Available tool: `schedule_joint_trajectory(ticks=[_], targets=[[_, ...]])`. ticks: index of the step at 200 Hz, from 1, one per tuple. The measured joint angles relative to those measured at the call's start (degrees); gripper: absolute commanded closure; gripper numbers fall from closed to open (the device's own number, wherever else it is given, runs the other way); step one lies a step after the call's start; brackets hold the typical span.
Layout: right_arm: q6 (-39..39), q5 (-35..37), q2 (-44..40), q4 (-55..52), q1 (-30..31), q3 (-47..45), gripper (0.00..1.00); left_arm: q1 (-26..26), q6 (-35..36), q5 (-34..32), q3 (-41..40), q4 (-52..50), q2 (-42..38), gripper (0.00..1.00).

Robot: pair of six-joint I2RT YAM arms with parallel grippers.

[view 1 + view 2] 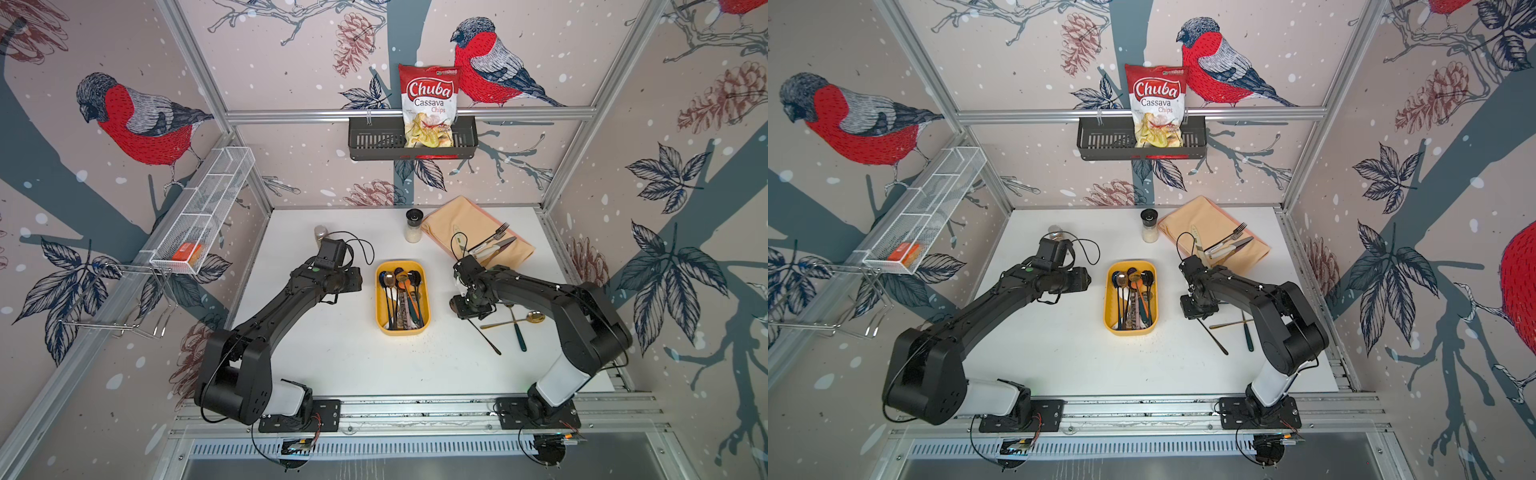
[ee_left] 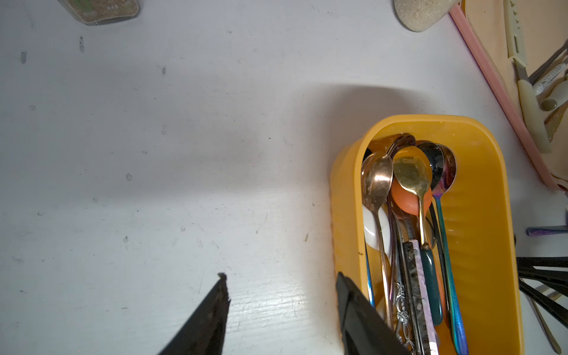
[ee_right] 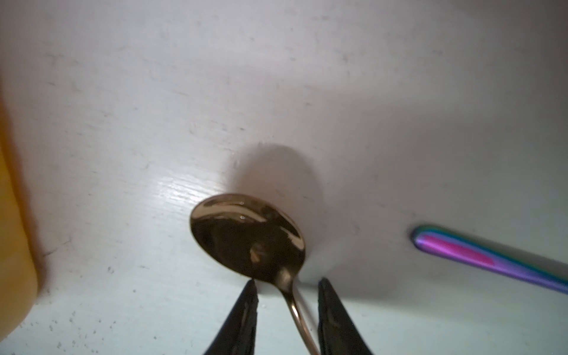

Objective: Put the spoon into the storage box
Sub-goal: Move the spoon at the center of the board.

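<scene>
Two arms. One yellow storage box (image 1: 379,305) mid-table between the grippers, packed with spoons: at least six bowls countable in the left wrist view, heap too tangled for an exact count. Right gripper (image 3: 287,281) low over the table, right of the box, jaws narrow but with gaps showing, straddling the neck of one bronze spoon (image 3: 246,233). That spoon lies on the table, outside the box and apart from it. In both top views the gripper hides most or all of its bowl and the thin dark handle shows. Just beside it: one gold spoon (image 1: 535,318) crossed with one green-handled utensil (image 1: 520,338), plus one rainbow handle (image 3: 491,255). Left gripper (image 2: 281,275) wide, nothing in it, one finger over the box's edge. Far side: two shakers, a black-capped shaker (image 1: 414,224) and a second shaker (image 1: 321,232) by the left wrist. One peach cloth (image 1: 457,216) carrying two forks (image 1: 496,232) and some knives. One chips bag (image 1: 429,104) in one dark wall basket (image 1: 374,143). One white wire basket (image 1: 208,199) holding one orange packet (image 1: 187,251).
</scene>
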Motion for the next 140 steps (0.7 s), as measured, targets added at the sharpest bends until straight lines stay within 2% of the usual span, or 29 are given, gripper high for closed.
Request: schedule_joint_trajectory(ticks=[99,127,140], targets=[[5.60,1.20,2.27,-2.01,2.45,2.64,0.74,0.00,0.02,0.04,0.13,0.02,0.59,0.41],[7.74,0.22,5.25,-4.37,2.47,6.43,0.72,0.00,0.09,0.02,0.13,0.00,0.61,0.41],[9.03,-0.04,6.69,-5.62,2.47,8.44,0.67,0.00,0.22,0.00,0.13,0.00,0.59,0.41]])
